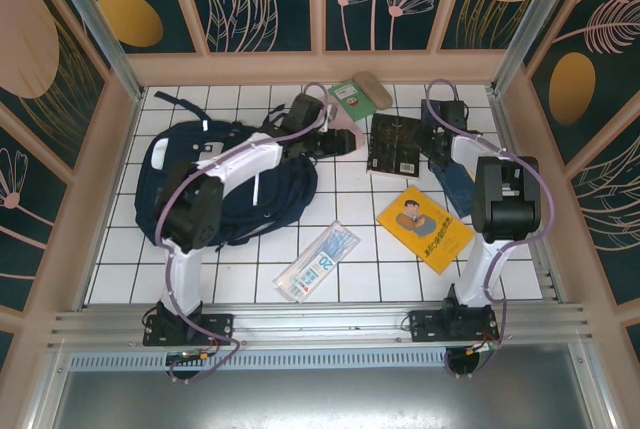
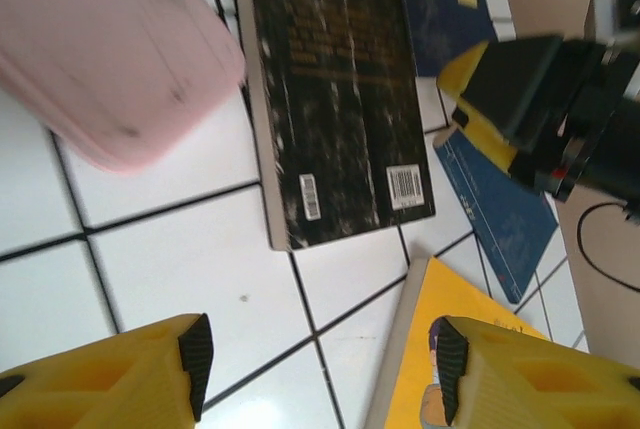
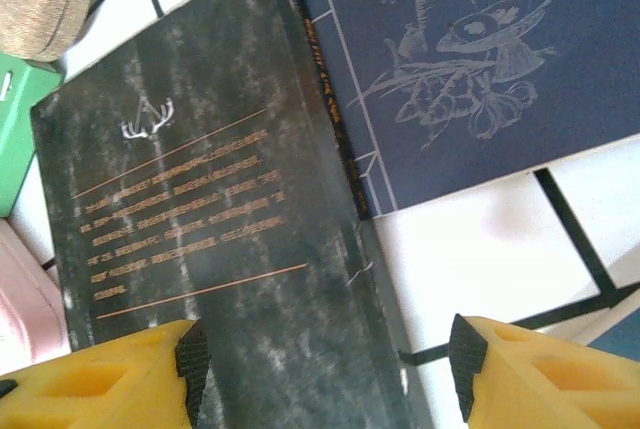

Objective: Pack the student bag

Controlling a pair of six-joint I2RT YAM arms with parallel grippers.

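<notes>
My left jaws and right jaws stand spread, empty. The student bag (image 1: 160, 169) looks soft, floppy, bulky; I'd pinch a fabric edge or strap.

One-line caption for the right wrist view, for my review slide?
Open right claw hovers over a black book beside a navy notebook on white tiles.

student bag (image 1: 160, 167) left, book (image 1: 397, 144) right of it, packet (image 1: 317, 262) in front

White arms (image 1: 178, 274), black joints (image 1: 192, 214), lilac cables (image 1: 546, 204); yellow tool fingers (image 2: 100, 379), black pads (image 2: 197, 354)
</notes>
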